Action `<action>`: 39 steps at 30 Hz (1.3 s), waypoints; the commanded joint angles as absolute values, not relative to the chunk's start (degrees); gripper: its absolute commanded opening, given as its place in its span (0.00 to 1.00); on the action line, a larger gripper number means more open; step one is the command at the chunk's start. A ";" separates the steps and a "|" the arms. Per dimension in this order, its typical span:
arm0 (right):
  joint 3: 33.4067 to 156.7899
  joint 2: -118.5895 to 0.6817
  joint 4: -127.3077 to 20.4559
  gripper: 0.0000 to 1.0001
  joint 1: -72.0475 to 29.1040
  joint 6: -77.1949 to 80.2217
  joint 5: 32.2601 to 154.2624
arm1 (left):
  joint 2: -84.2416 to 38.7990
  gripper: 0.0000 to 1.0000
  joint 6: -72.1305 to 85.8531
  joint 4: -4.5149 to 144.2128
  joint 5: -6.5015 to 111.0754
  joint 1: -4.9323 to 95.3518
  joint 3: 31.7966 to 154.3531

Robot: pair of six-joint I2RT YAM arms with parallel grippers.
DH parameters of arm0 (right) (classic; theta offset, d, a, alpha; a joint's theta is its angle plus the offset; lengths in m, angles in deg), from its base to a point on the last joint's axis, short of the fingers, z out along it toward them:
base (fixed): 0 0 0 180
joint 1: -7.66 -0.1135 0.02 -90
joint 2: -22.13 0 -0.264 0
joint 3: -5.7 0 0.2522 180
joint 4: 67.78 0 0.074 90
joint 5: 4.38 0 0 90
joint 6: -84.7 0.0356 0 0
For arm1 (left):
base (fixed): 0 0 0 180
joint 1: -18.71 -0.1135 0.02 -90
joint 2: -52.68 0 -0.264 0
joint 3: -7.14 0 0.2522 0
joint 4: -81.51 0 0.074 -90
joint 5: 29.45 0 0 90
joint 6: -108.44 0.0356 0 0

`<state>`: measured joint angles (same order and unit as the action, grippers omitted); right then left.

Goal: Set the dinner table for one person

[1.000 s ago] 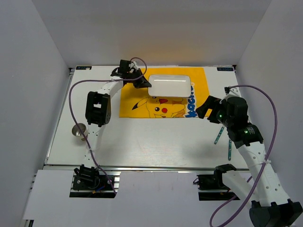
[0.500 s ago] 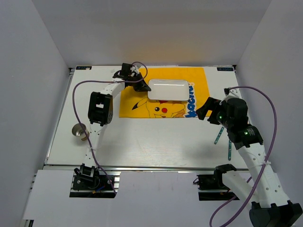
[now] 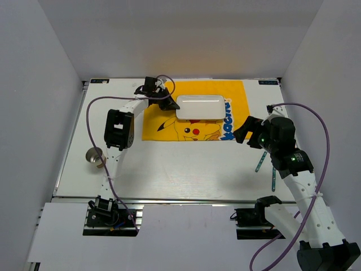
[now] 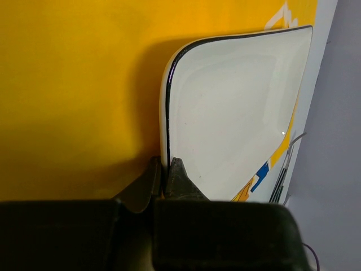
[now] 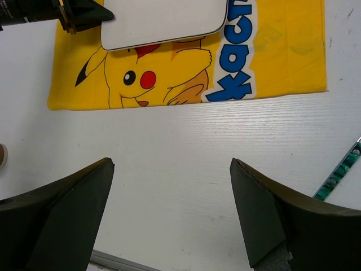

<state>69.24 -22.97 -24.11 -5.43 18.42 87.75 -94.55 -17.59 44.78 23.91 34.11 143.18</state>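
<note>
A white rectangular plate (image 3: 200, 106) with a dark rim lies over the top of the yellow cartoon-print cloth (image 3: 163, 127) on the white dinner table (image 3: 180, 164). My left gripper (image 3: 171, 103) is shut on the plate's left rim; in the left wrist view the fingertips (image 4: 165, 169) pinch the plate's edge (image 4: 237, 113) over the cloth (image 4: 73, 84). My right gripper (image 3: 242, 131) is open and empty, above the bare table just right of the cloth; its view shows the plate (image 5: 163, 20) and the cloth (image 5: 282, 51) ahead.
A small metal cup (image 3: 94, 156) stands at the table's left side. Two green-patterned utensils (image 3: 261, 161) lie at the right, partly under my right arm; one shows in the right wrist view (image 5: 338, 172). Grey-white panels wall the table.
My left gripper has lowered the plate and shifted it slightly; it now looks narrower from above. The right arm has not moved.
</note>
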 commanded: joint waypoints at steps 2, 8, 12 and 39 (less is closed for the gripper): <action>68.68 -22.87 -26.16 0.89 -5.00 17.73 88.78 | -84.70 0.00 -20.58 51.22 20.20 34.18 139.74; 68.33 -22.87 -26.69 0.89 -5.09 17.99 89.40 | -84.16 0.02 -21.11 50.96 20.65 34.18 137.80; 68.33 -22.87 -26.60 0.89 -5.09 17.90 89.66 | -84.95 0.22 -21.20 50.17 21.00 34.18 139.20; 66.93 -31.22 -36.52 0.89 -6.06 16.76 99.76 | -25.39 0.98 -38.93 6.41 84.60 26.09 100.30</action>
<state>68.26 -29.82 -31.08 -5.60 17.51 95.86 -34.47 -30.77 17.90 73.08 26.41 108.61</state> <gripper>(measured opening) 0.890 0.982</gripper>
